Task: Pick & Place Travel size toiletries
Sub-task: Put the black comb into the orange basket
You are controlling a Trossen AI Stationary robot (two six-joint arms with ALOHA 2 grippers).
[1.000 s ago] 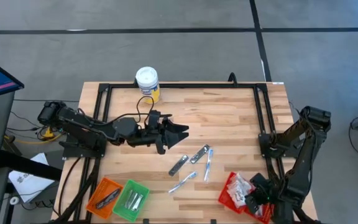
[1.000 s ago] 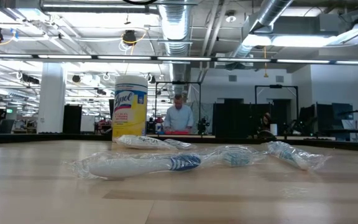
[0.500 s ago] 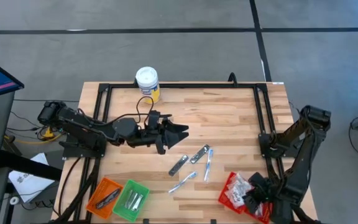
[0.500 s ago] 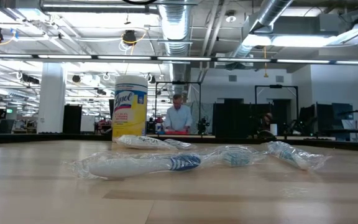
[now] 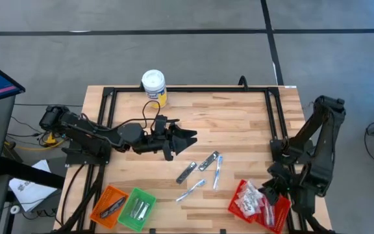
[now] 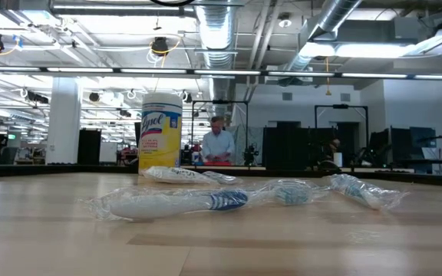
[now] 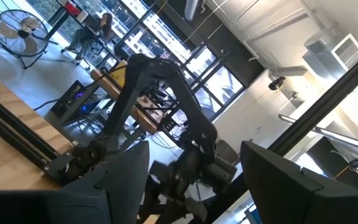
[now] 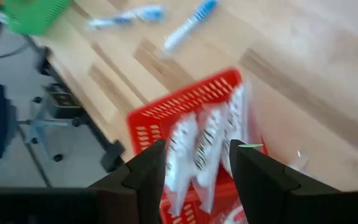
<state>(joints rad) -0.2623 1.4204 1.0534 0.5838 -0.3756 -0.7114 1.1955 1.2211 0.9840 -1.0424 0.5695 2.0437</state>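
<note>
Beside the red basket: the layout is set out relative to the red mesh basket (image 5: 258, 207) at the near right corner of the wooden worktop (image 5: 239, 130).
Right end effector (image 8: 196, 163): held just above the red basket; fingers seen apart, nothing between them.
White sachets with black marks (image 8: 197, 146): lying inside the red basket.
Slim wrapped sticks (image 5: 203, 170): four lying loose on the worktop, near the basket towards the middle.
Left end effector (image 5: 188, 138): well apart from the basket, over mid-worktop; fingers spread wide, empty.
Green mesh basket (image 5: 136, 208) and orange mesh basket (image 5: 109, 205): at the opposite near corner.
White-lidded yellow canister (image 5: 154, 86): at the far edge.
</note>
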